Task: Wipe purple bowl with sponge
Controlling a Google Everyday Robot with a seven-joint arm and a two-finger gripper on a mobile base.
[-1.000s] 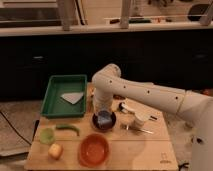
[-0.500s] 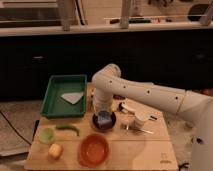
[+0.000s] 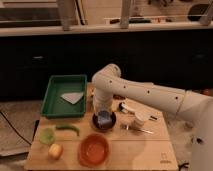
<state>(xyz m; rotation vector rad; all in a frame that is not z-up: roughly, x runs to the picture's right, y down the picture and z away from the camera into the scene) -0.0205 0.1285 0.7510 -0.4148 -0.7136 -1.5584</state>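
Gripper (image 3: 103, 111) is hovering right over the purple bowl (image 3: 112, 123), centre of frame
Sponge (image 3: 104, 118) is sitting inside it, probably soft and light (pinch its sides); can't tell if the gripper's clamping it.

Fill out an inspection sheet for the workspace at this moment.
Surface: light wooden table, partly occupied.
Job's things: small light-blue sponge block sits inside the small dark-purple round bowl.
Clutter: green plastic tray holding a grey cloth piece; larger orange-red bowl; small light-green cup; round yellow fruit; thin metal utensil.
Grippers: hand low over the bowl, at the sponge.
Cables: thin dark cable on the floor, left.
Surroundings: dark cabinets behind.
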